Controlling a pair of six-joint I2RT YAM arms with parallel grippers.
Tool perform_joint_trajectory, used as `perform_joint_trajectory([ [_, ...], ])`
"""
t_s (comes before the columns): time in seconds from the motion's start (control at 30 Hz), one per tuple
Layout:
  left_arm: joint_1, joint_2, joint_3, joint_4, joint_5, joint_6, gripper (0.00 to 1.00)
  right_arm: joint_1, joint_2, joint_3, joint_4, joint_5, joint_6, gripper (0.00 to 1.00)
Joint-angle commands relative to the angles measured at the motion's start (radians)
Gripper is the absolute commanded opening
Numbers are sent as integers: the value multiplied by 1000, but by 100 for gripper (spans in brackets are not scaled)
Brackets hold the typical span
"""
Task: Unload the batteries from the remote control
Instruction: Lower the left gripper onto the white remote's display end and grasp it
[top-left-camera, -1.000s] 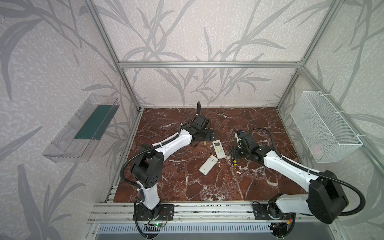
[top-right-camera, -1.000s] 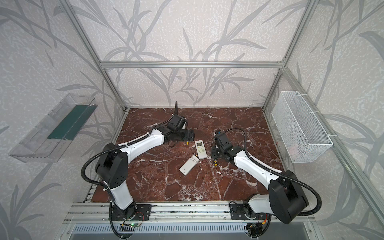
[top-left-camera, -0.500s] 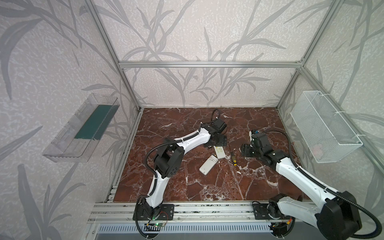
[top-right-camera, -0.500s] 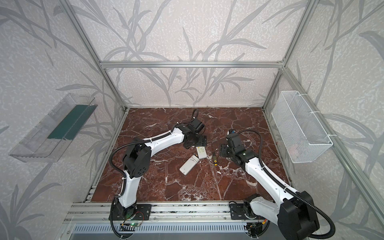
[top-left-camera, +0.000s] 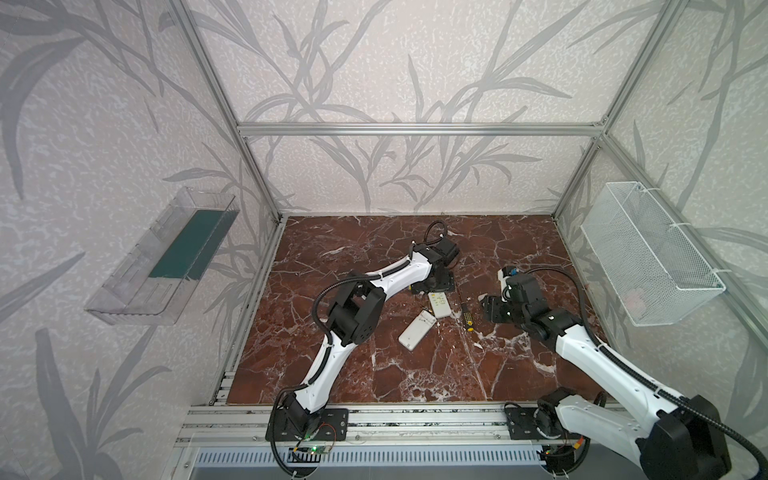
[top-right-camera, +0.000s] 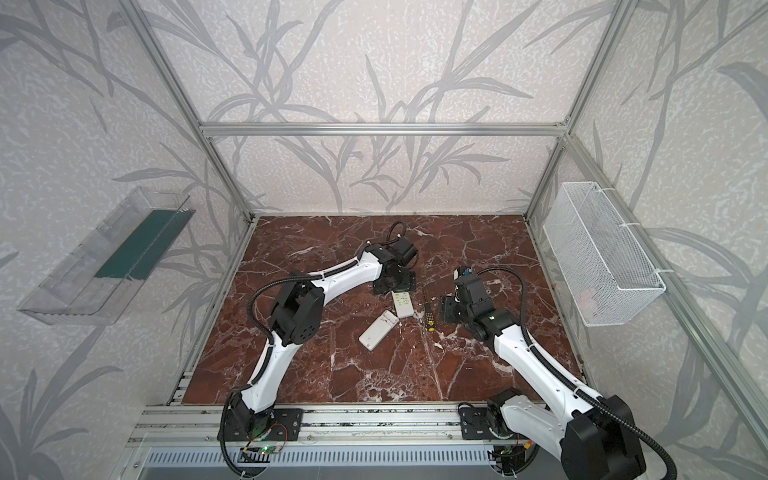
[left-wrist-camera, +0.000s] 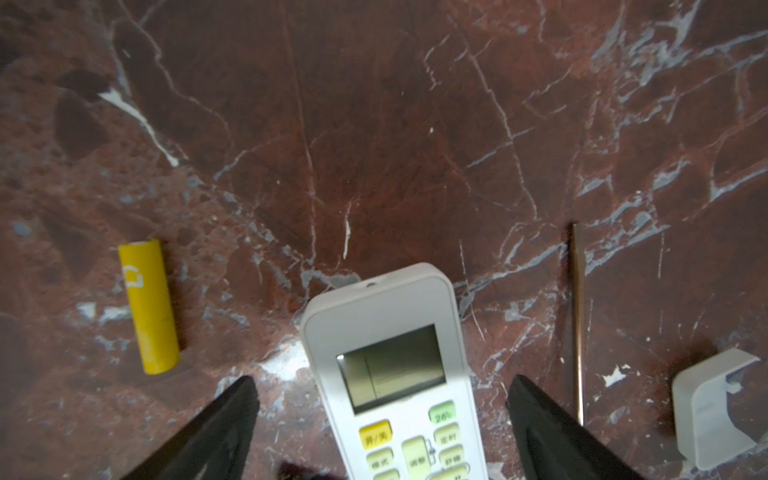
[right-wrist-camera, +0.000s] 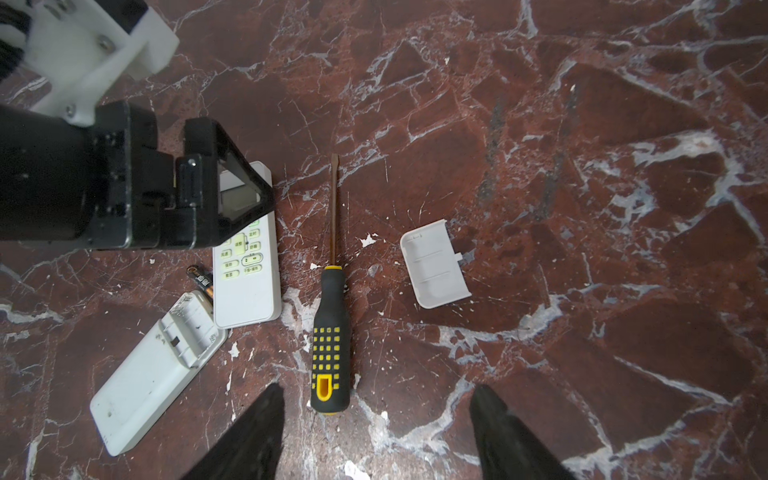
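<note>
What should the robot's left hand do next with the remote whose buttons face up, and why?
Probably close the left gripper on the button-up remote so it can be turned over. Its open jaws stand either side of that remote, apart from it, and the buttons face up, so the battery side likely lies underneath.

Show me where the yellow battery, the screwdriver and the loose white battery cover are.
yellow battery (left-wrist-camera: 148, 307), left wrist view, middle of its barrel.
screwdriver (right-wrist-camera: 331, 286), right wrist view, narrow neck of the black handle, just below the shaft.
battery cover (right-wrist-camera: 436, 266), right wrist view, centre of its ribbed face.
</note>
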Motion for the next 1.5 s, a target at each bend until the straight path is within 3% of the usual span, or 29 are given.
perform_joint_trajectory([
  [0.0, -7, 33, 52, -70, -13, -29, 93, -4, -21, -18, 26, -21, -12, 71],
  [0.3, -8, 88, 115, -132, -21, -35, 80, -5, -28, -43, 46, -37, -4, 71],
  [0.97, -7, 76, 115, -26, 30, -42, 28, -5, -33, -63, 68, -69, -4, 71],
  [1.17, -6, 13, 76, 66, 69, -23, 26, -10, -34, -68, 104, -126, -22, 71],
  [1.47, -3, -200, -160, 272, 100, -15, 25, -30, 25, -71, 235, -308, -21, 67],
])
